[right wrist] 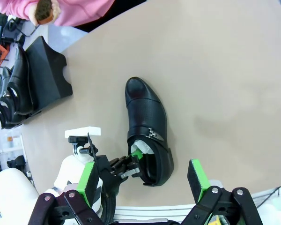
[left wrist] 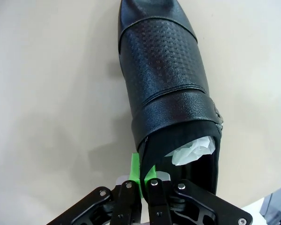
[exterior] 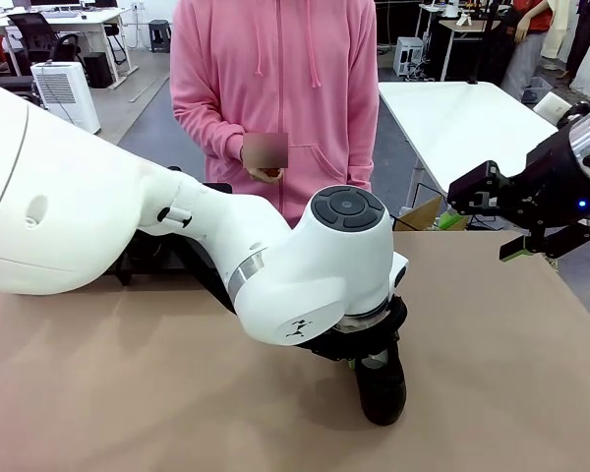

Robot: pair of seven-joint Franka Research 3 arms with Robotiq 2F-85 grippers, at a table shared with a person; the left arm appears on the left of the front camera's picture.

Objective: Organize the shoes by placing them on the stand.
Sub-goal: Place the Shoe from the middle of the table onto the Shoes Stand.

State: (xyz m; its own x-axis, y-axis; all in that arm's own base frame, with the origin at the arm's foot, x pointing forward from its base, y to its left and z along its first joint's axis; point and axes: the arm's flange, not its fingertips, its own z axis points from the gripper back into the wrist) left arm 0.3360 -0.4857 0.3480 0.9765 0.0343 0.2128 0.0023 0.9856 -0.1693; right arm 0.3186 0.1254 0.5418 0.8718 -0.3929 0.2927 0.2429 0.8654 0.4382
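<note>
Shoe pinched at its collar by the left hand

Shoe (right wrist: 146,126) of glossy black leather lies flat on the brown worktop (right wrist: 215,75), toe pointing away from the robot, with a perforated band across the vamp, a small metal buckle on one side and crumpled white paper stuffed inside. The left hand (left wrist: 143,173) reaches down at the heel end, its green pads (left wrist: 135,166) clenched together on the thin edge of the shoe's opening, one pad outside the leather and one inside. In the front view the shoe's black heel end (exterior: 383,388) shows just below the left arm's wrist, near the worktop's near edge.

The right hand (right wrist: 143,180) hangs above the worktop off to the right, released, its two green-padded fingers (right wrist: 197,174) spread wide with nothing between them.

Well apart from this shoe, at the far left of the worktop, sits the black stand (right wrist: 44,75), with more black shoes (right wrist: 11,91) on it. A person in a pink hoodie (exterior: 273,88) stands at the far side, holding a small brown brush (right wrist: 43,10).
</note>
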